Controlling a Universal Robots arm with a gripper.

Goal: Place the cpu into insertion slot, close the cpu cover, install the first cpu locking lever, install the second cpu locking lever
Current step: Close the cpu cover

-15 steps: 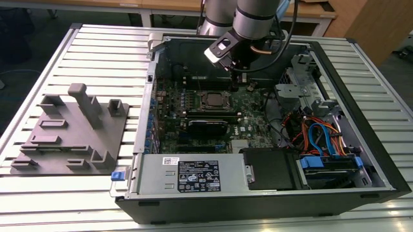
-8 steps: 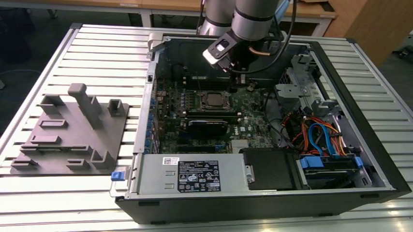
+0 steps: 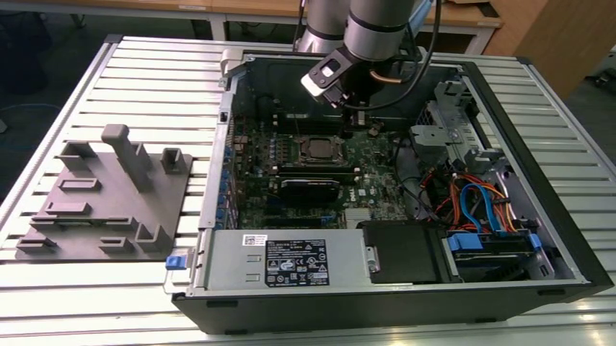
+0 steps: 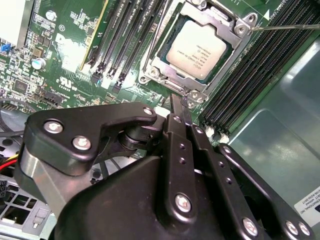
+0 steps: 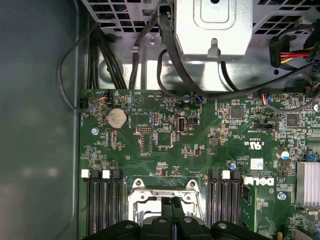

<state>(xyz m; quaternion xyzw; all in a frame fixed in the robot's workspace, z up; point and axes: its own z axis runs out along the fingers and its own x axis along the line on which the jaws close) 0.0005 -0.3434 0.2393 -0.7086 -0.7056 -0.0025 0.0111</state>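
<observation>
Gripper (image 4: pixel 179 100) on the single robot arm, its two black fingers pressed together with nothing between them, hangs low inside an open computer case (image 3: pixel 561 216), over the green motherboard (image 4: pixel 65 65). In the second wrist view the cpu (image 4: pixel 197 50), a square chip with a dull silver top, lies flat in the insertion slot (image 4: pixel 221 74). The cpu cover (image 4: pixel 156 64), a thin silvery frame, lies down around it, so the chip shows through the cut-out. The socket sits just ahead of the fingertips, near them but apart. In the exterior view it lies toward the exterior view's left of the gripper and nearer the camera. A thin metal locking lever (image 4: pixel 287 26) runs straight out from one corner of the cover, its long axis crossing the black memory slots (image 4: pixel 260 65). Whether that lever is latched I cannot tell.
</observation>
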